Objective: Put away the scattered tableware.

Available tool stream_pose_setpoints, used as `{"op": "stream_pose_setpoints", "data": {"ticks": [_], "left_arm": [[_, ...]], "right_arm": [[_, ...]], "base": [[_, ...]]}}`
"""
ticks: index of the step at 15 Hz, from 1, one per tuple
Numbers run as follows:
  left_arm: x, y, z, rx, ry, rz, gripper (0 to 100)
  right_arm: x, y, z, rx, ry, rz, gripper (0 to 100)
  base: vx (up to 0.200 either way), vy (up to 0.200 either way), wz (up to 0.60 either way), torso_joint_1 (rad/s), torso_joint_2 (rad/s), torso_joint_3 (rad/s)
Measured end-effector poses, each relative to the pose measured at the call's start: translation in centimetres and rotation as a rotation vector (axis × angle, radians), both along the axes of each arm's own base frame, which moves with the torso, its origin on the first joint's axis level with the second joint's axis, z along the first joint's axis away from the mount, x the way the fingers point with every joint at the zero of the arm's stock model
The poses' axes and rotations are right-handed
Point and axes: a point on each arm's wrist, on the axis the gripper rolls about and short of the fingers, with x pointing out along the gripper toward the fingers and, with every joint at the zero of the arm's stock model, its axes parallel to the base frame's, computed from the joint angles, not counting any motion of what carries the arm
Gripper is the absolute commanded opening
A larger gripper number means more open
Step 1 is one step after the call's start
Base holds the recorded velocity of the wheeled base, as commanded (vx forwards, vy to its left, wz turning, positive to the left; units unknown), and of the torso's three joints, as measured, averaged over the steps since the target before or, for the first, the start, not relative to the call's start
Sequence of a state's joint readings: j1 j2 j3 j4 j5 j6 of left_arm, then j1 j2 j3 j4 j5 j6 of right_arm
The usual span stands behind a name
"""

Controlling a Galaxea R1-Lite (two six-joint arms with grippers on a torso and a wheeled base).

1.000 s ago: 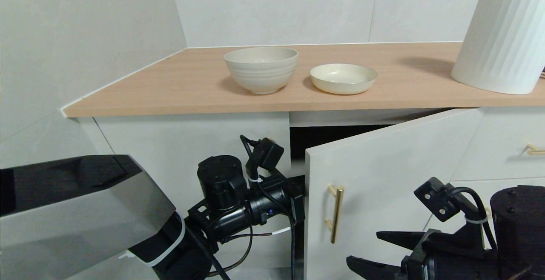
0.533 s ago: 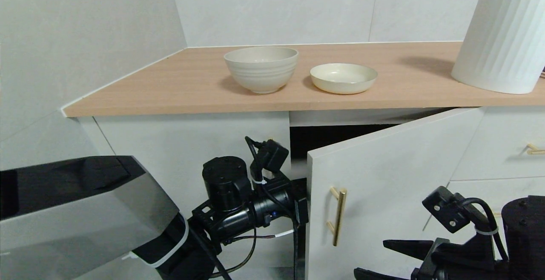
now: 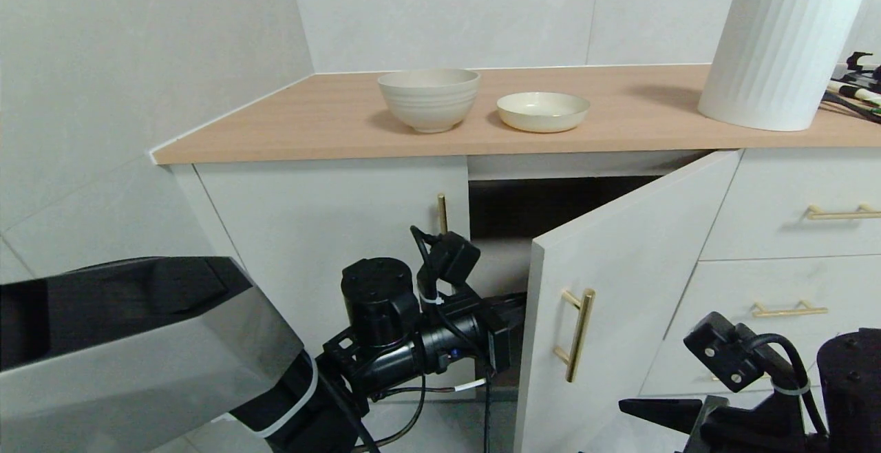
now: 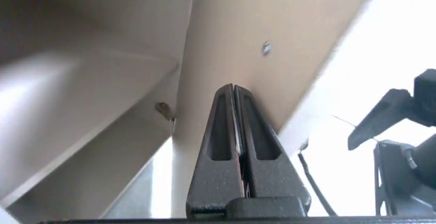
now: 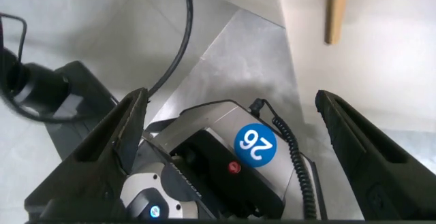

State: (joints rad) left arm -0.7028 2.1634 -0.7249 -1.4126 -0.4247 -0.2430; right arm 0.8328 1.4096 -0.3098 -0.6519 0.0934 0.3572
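Nothing is put away yet, as I judge it. The bowl [image 3: 428, 98] and the shallow dish [image 3: 542, 110] both stand on the worktop [image 3: 303, 129], side by side but apart, closer to its front edge than to the wall. The bowl is on the side of the left corner, and the dish is toward the tall white ribbed container [image 3: 781, 50] at the right end. What is done is the preparation: the cabinet door [image 3: 619, 260] under the worktop stands partly open, and I take the dark space behind it to be where the tableware goes.

My left claw [image 4: 234, 91] is closed on nothing, its fingers pressed together against the inner side of that door, low in the opening. Both dishes are well above it, up on the worktop. My right claw [image 5: 231, 105] is spread wide and empty, low in front of the door, below its brass handle [image 3: 577, 334]. Both pieces are well apart from it too.
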Motion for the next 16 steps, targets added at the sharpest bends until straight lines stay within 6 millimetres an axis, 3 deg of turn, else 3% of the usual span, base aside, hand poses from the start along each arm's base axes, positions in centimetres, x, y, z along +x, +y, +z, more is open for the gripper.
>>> {"op": "stream_pose_setpoints", "data": {"ticks": [4, 9, 16], "left_arm": [[0.7, -0.5, -0.3, -0.006, -0.006, 0.003, 0], [1.4, -1.2, -0.5, -0.014, -0.012, 0.004, 0], [2.3, -1.8, -0.8, -0.027, -0.026, 0.004, 0]], "right_arm": [[-0.3, 0.1, -0.2, -0.007, 0.007, 0.017, 100], [-0.5, 0.2, -0.3, -0.01, 0.009, 0.025, 100], [-0.6, 0.3, -0.3, -0.013, 0.008, 0.034, 100]], "base": [[0.0, 0.0, 0.0, 0.0, 0.0, 0.0], [-0.2, 0.0, 0.0, 0.004, 0.0, 0.002], [0.0, 0.0, 0.0, 0.0, 0.0, 0.0]]}}
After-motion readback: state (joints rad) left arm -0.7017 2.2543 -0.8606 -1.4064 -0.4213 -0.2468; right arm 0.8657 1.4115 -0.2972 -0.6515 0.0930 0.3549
